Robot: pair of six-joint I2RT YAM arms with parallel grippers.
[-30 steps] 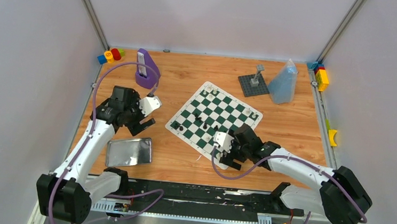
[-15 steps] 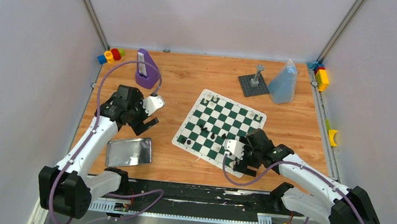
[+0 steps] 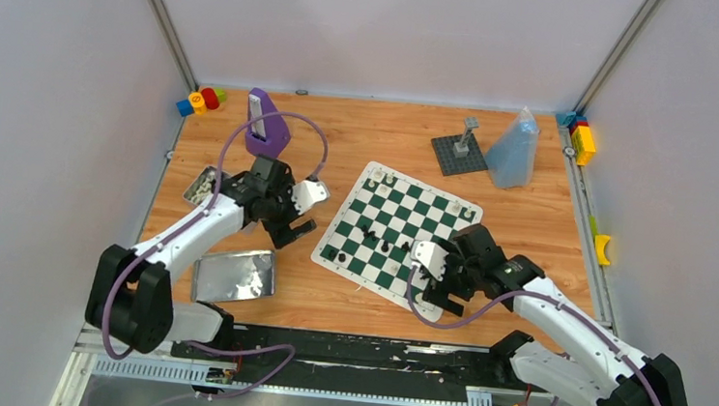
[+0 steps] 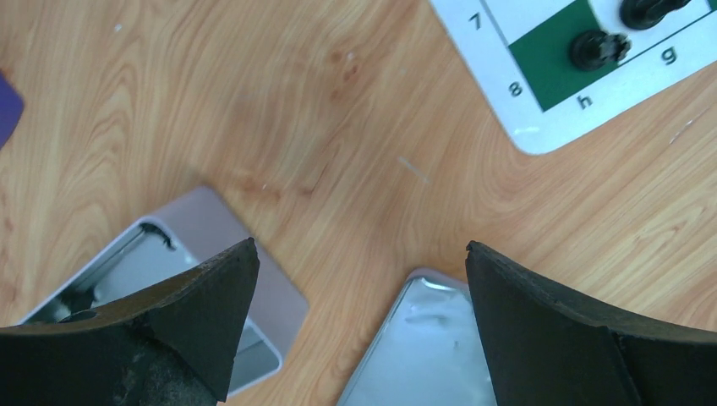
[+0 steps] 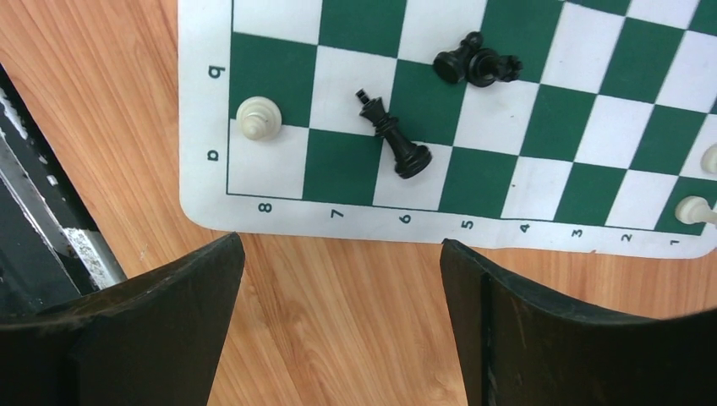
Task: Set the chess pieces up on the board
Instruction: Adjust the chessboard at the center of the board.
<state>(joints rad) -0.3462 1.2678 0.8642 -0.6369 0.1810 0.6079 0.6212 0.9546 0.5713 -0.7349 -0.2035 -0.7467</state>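
The green-and-white board (image 3: pixel 411 219) lies askew at mid-table with a few chess pieces on it: black ones (image 3: pixel 365 231) near its left side and white ones (image 3: pixel 375 177) at its far edge. My left gripper (image 3: pixel 294 215) hovers open just left of the board, over bare wood (image 4: pixel 359 247). The board's h8 corner (image 4: pixel 541 127) and a black piece (image 4: pixel 596 49) lie ahead of it. Off the board's near corner, my right gripper (image 3: pixel 430 276) is open and empty (image 5: pixel 340 241). Beyond it are a black king (image 5: pixel 393 135), two toppled black pieces (image 5: pixel 473 63) and a white pawn (image 5: pixel 258 117).
An open tin (image 3: pixel 204 186) with pieces stands left of my left arm, its shiny lid (image 3: pixel 234 276) nearer the front. At the back are a purple holder (image 3: pixel 267 123), a grey baseplate with a post (image 3: pixel 459 153), a blue bag (image 3: pixel 513 149) and coloured blocks (image 3: pixel 199 101).
The board slid right and toward the near edge along with my right gripper, then stopped. My left arm swung right toward the board, uncovering the tin.
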